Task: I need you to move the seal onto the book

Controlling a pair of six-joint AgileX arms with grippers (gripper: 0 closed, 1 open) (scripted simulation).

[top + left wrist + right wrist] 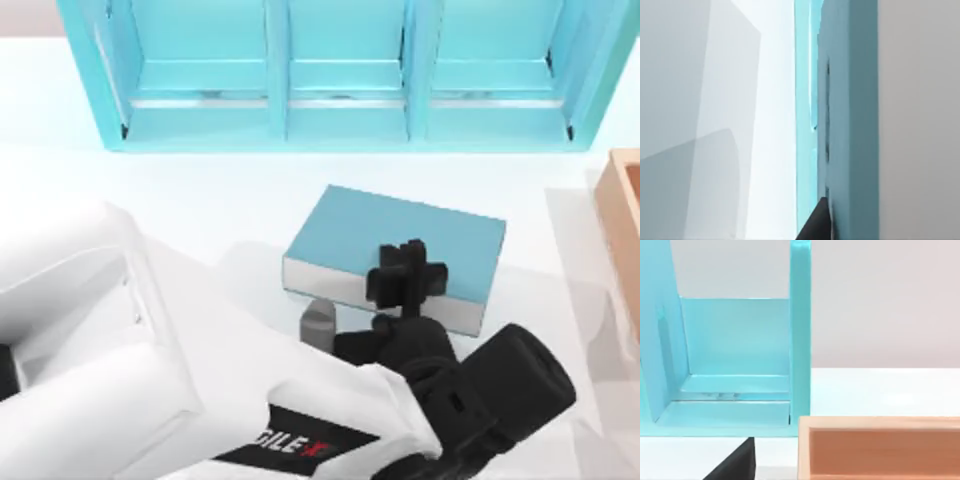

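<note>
top: my left fingers point(407, 275) hover over the book's point(400, 240) near edge, grip state unreadable; book at table point(200, 200) centre, shelf point(340, 75) at 12 o'clock | left wrist: book up close, shelf behind point(850, 100) | right wrist: shelf point(735, 350), wooden box point(880, 447)

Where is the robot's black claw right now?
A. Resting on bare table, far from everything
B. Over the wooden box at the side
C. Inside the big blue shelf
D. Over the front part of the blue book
D: in the top view the left gripper sits over the near part of the book, well short of the shelf and away from the wooden box at the table's right edge.
</note>
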